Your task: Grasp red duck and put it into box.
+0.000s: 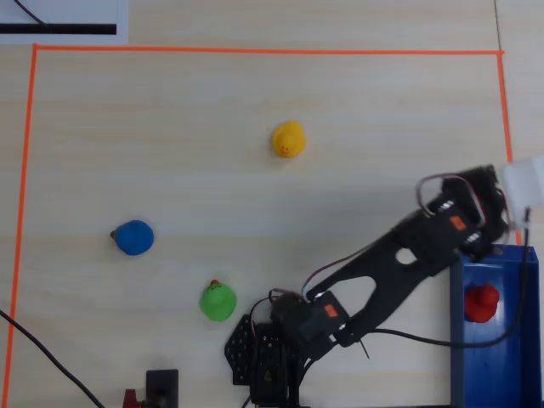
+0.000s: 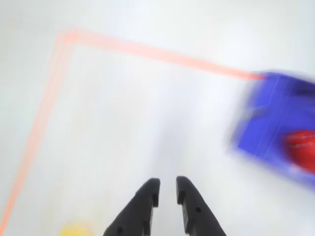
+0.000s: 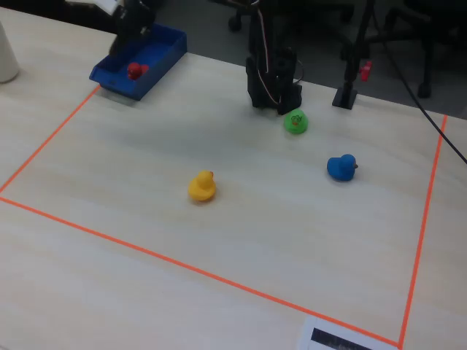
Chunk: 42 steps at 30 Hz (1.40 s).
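Observation:
The red duck (image 1: 482, 303) lies inside the blue box (image 1: 456, 340) at the right edge of the overhead view. It also shows in the fixed view (image 3: 134, 71), in the box (image 3: 120, 84) at the far left. My arm (image 1: 425, 242) reaches toward the box's upper end. In the blurred wrist view my gripper (image 2: 168, 184) is empty, its black jaws a small gap apart. It stands over bare table, with the box (image 2: 266, 123) and red duck (image 2: 302, 147) off to the right.
A yellow duck (image 1: 289, 139), a blue duck (image 1: 133, 237) and a green duck (image 1: 218, 300) stand on the table inside an orange tape border (image 1: 255, 51). The arm's base (image 1: 263, 361) sits at the bottom edge beside the green duck. A black cable (image 1: 42, 357) crosses the lower left corner.

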Tool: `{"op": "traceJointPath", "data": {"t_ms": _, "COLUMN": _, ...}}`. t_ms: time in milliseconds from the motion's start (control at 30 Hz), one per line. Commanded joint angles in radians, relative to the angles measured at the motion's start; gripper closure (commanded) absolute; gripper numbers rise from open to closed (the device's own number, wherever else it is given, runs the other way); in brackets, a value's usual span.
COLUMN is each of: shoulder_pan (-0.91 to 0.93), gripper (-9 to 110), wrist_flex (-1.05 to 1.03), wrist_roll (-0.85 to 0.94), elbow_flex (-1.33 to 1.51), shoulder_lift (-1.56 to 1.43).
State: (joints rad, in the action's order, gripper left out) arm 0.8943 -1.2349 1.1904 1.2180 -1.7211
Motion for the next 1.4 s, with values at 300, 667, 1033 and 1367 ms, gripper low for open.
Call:
{"op": "traceJointPath", "data": {"t_ms": 300, "shoulder_pan": -0.597, "gripper": 101, "wrist_flex": 0.025, "wrist_roll": 0.388, "elbow_flex": 1.482, "shoulder_lift": -1.189}}
{"op": "traceJointPath", "data": {"t_ms": 667, "shoulder_pan": -0.710, "gripper": 101, "wrist_flex": -0.129, "wrist_roll": 0.503, "elbow_flex": 1.835, "shoulder_lift": -1.588}}
{"op": "traceJointPath", "data": {"t_ms": 1033, "shoulder_pan": -0.839, "gripper": 101, "wrist_flex": -0.110, "wrist_roll": 0.396, "elbow_flex": 1.893, "shoulder_lift": -1.589}}
{"op": "traceJointPath", "data": {"t_ms": 1367, "shoulder_pan": -0.851, "gripper": 101, "wrist_flex": -0.110, "wrist_roll": 0.394, "elbow_flex": 1.893, "shoulder_lift": -1.589}}
